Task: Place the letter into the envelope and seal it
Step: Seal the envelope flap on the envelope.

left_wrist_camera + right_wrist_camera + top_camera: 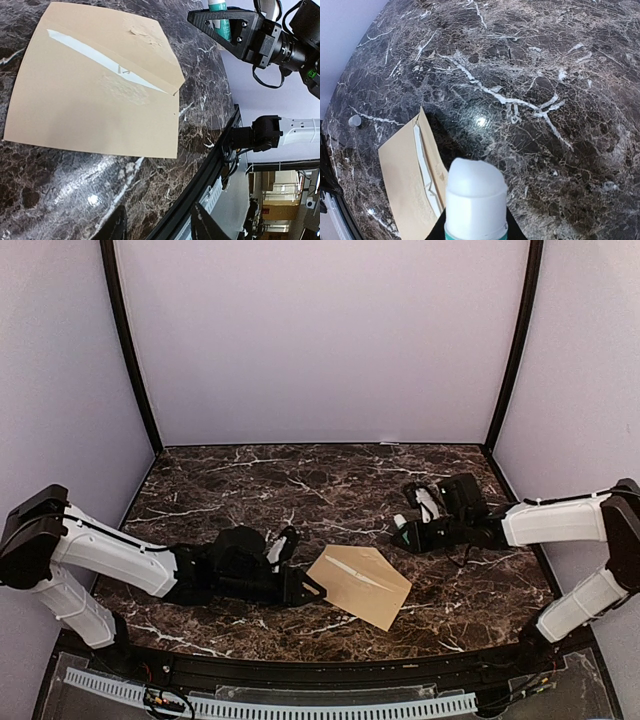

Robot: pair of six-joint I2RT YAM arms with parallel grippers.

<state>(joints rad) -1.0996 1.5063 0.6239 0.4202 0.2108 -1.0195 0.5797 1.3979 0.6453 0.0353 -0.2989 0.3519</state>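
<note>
At the left of the top view, your left gripper (160, 226) was held above the table (250, 480). Its fingers were partly open with nothing between them. It was near the envelope (358, 586) but apart from it.

The envelope lay flat at lower centre, turned at an angle, with its flap open, pointing away from the body. A narrow white strip (75, 47) showed along the envelope's mouth. I took that for the letter already inside, though you could not tell for certain from these views. The flap paper looked scuffed and slightly wrinkled near its fold.

I judged that you would find this light, thin and limp. On polished stone it would likely skate away under any sideways push, and a flat face gave your fingers nothing to pinch. The loose flap edge or a corner seemed the best hold. Pinning the body down with one fingertip should have kept it from sliding. Soft paper like this would probably crease or tear if you dragged on it.

At the right, your right gripper (408, 532) was closed around what looked like a glue stick (476, 200). The stick had a white top and a teal body. It was held above bare stone, well clear of the envelope.
</note>
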